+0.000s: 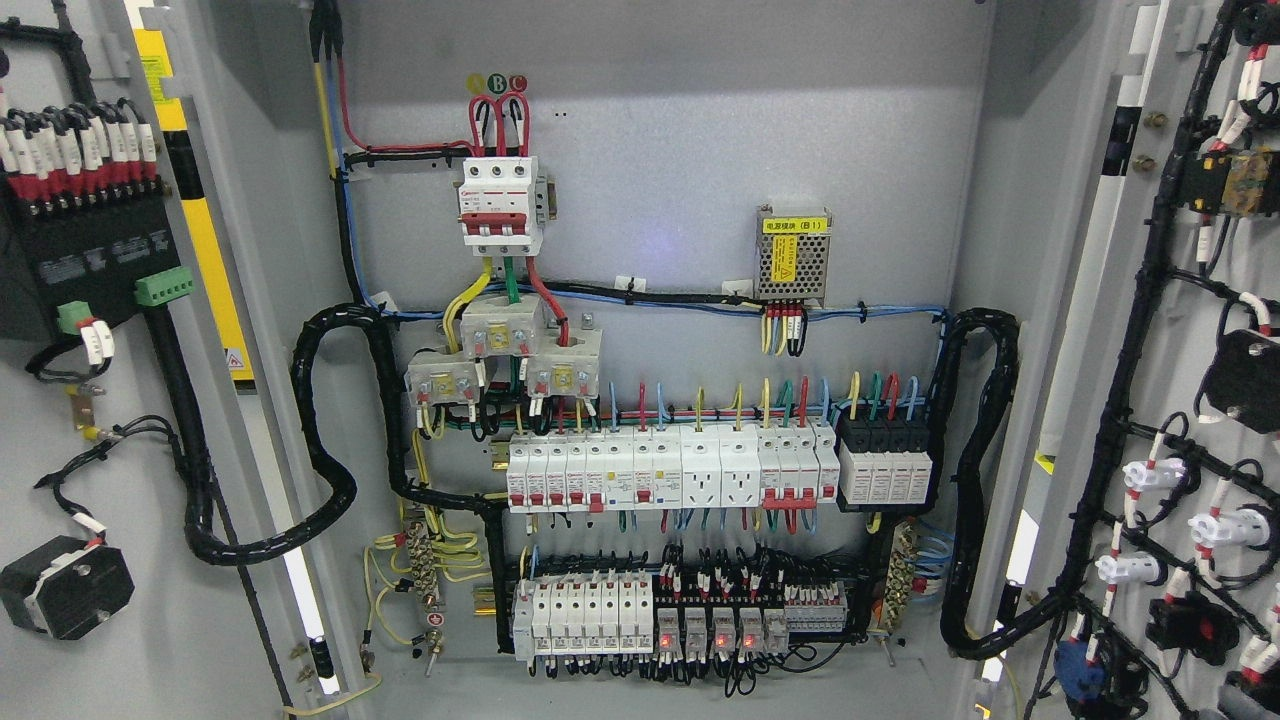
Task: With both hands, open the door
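Observation:
Both doors of the grey electrical cabinet stand swung wide open. The left door (130,450) fills the left edge, its inner face carrying a black terminal block with red and white wires. The right door (1180,420) fills the right edge, with black cable bundles and white connectors on its inner face. Between them the cabinet's back panel (700,150) is fully exposed. Neither of my hands nor any arm shows in the head view.
Inside are a red-and-white main breaker (498,205), a perforated power supply with a yellow label (792,255), rows of white breakers (660,475), lit relays (700,630) and thick black conduits (320,470) looping to each door.

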Robot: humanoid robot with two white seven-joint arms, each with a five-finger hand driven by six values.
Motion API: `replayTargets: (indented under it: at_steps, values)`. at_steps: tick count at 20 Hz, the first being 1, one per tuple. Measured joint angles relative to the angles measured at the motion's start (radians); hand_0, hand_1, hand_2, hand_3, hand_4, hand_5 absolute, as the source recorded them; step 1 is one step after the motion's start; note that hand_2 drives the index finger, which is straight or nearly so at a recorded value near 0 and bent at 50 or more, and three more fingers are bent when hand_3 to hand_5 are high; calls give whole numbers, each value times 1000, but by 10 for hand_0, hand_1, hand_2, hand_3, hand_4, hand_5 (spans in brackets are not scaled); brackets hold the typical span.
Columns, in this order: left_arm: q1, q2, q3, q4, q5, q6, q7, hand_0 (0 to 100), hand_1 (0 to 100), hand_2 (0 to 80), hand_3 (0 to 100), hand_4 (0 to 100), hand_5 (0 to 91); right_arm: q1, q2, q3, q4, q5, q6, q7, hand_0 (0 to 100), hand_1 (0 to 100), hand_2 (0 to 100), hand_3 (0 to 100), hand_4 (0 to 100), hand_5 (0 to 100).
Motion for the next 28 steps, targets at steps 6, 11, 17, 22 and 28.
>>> replayTargets:
  at_steps: [6,11,17,22,28]
  values:
    - [-41,48,28,73,8,17,-6,0,108,192,370,179,0,6,8,-21,0,-1,0,0,215,67,0,0,0,0]
    - [-64,84,41,128,10,34,-28,0,114,200,371,189,0,7,15,-36,0,-1,1,0,215,68,0,0,0,0]
    - [-92,123,48,181,11,66,-47,0,122,218,376,194,0,8,22,-58,2,-1,2,1,215,67,0,0,0,0]
    - [-108,161,49,222,11,74,-52,0,124,219,375,197,0,8,26,-72,4,-1,2,1,215,67,0,0,0,0]
    - [-121,194,49,264,11,76,-53,0,126,219,374,195,0,9,29,-81,7,0,2,1,214,68,0,0,0,0]
